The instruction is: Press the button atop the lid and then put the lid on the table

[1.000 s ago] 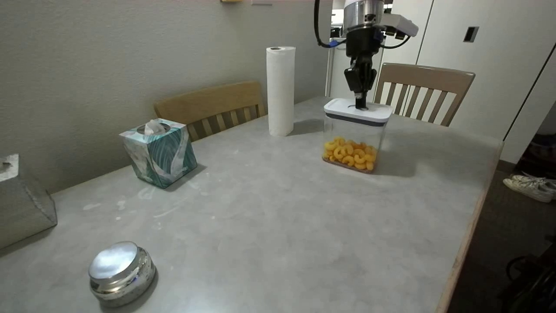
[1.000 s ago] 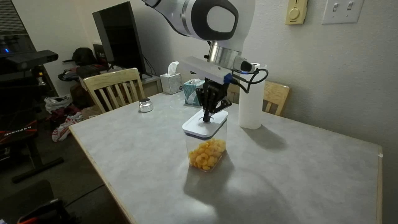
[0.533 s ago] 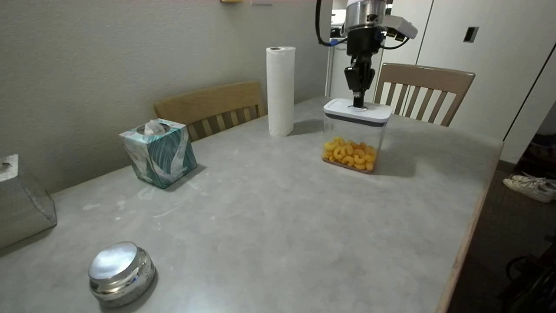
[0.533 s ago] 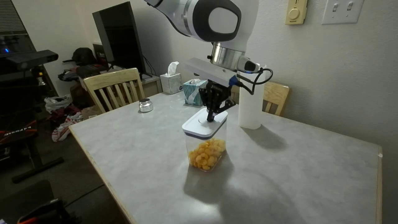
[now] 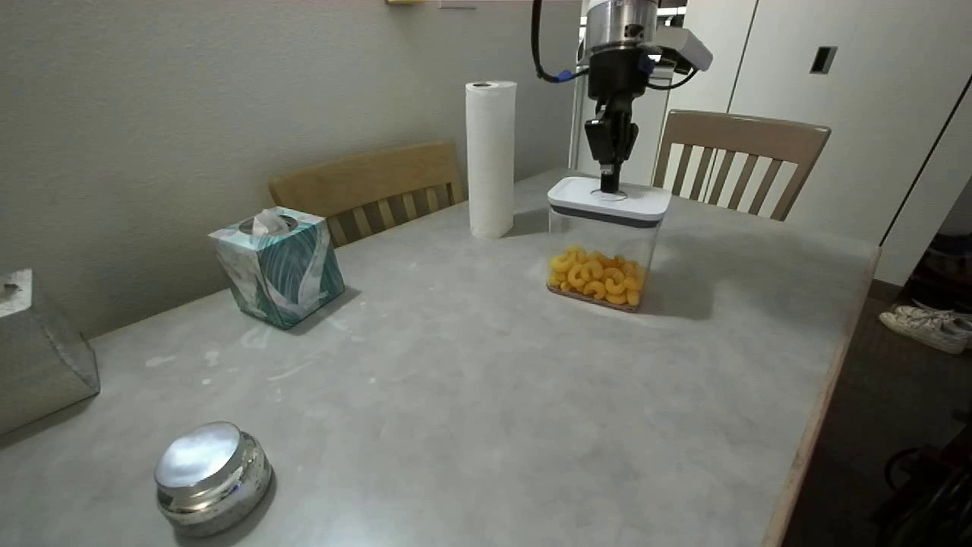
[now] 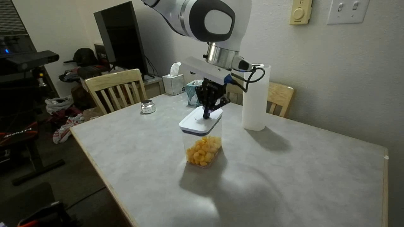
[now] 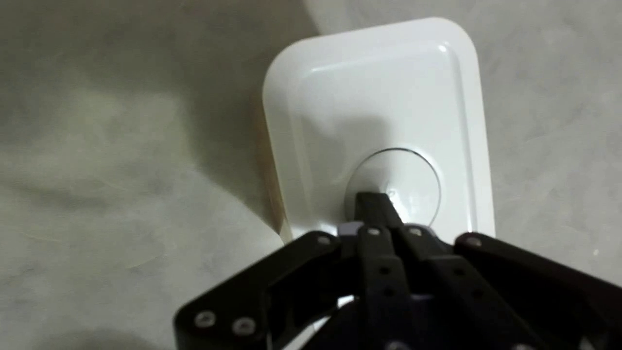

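The gripper (image 5: 610, 187), fingers pressed together, has its tips left of centre over the button (image 7: 415, 182) in the wrist view; whether they touch is hard to tell. Pushing off-middle could tilt the button instead of working it, or skid the tub (image 5: 607, 238). The lid (image 7: 384, 87) sits on the tub; raised before it releases, it could carry everything up.

Across the table (image 5: 486, 410), from the left in an exterior view: grey box (image 5: 45, 357), silver jar (image 5: 205, 471), teal box (image 5: 288, 273), paper roll (image 5: 491, 159), tub of yellow curls (image 5: 596, 275). Around it, a blond chair (image 5: 372, 173) by the grey wall (image 5: 228, 91), a browner chair (image 5: 748, 137) at the far end, white doors (image 5: 858, 137), shoes (image 5: 930, 330) on the dark floor (image 5: 904, 395).
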{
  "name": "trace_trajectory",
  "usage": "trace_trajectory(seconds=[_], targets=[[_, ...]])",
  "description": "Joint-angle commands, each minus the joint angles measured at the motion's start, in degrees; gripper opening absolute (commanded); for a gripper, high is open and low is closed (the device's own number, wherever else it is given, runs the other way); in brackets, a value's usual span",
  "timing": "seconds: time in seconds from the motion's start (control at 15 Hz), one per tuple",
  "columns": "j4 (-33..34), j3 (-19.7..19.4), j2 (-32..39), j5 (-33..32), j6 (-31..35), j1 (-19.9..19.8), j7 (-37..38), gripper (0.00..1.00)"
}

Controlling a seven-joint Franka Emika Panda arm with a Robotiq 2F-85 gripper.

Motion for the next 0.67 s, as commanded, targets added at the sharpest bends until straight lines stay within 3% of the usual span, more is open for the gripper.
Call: trace_trajectory(seconds=[0.0, 0.6], targets=[[-1.4, -1.0, -1.5, -1.6, -0.9, 1.1, 3.4, 0.00], [-1.5, -1.7, -5.0, -6.7, -3.0, 3.8, 9.8, 0.00]])
